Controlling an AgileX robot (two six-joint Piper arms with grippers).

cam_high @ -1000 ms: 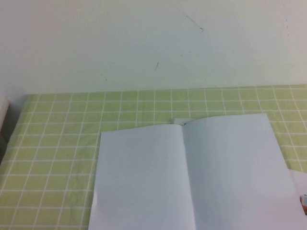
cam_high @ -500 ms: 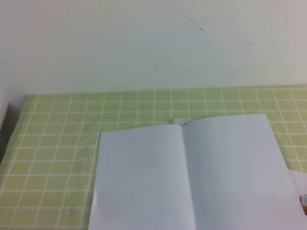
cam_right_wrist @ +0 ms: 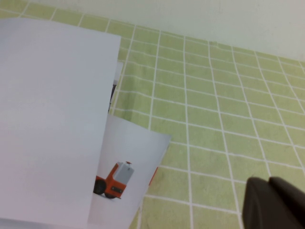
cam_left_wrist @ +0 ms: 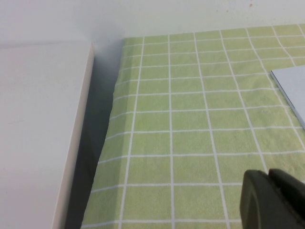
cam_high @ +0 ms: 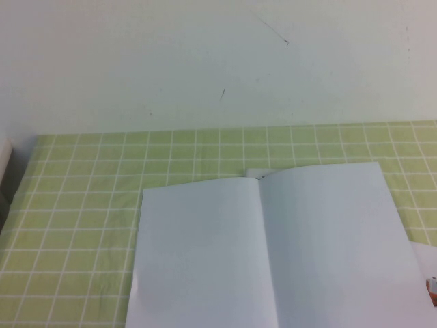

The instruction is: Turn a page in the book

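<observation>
While neither arm shows in the high view, each wrist camera catches its own gripper low in the frame: the left gripper (cam_left_wrist: 272, 200) hangs over bare green checked tablecloth (cam_left_wrist: 190, 119), its two dark fingers pressed together with only a thin seam between them and nothing held; the right gripper (cam_right_wrist: 274, 202) likewise hangs over cloth, its fingers closed against each other and empty.

Counted out: one book (cam_high: 273, 253), lying open with two blank white leaves meeting at a central fold; two loose white sheets, one printed with a red-orange vehicle, one with something black, tucked partly under the book; one white board (cam_left_wrist: 38, 133) standing off the cloth's edge; two grippers.

From the left gripper, the book lies well off to one side, with only a corner of it (cam_left_wrist: 290, 90) visible at the picture's edge and an open stretch of cloth between; the white board sits on the gripper's other side, also apart. From the right gripper, the book's blank leaf (cam_right_wrist: 52, 119) and the loose sheets lie near, across a short run of cloth, touching neither finger. The page with the black-and-white rover cannot be told apart; the open leaves show only blank faces.

Against the high views from half a second and one second ago, nothing differs; the book lies in the same place at the same spread, and the loose sheets' corners peek out just as before.
</observation>
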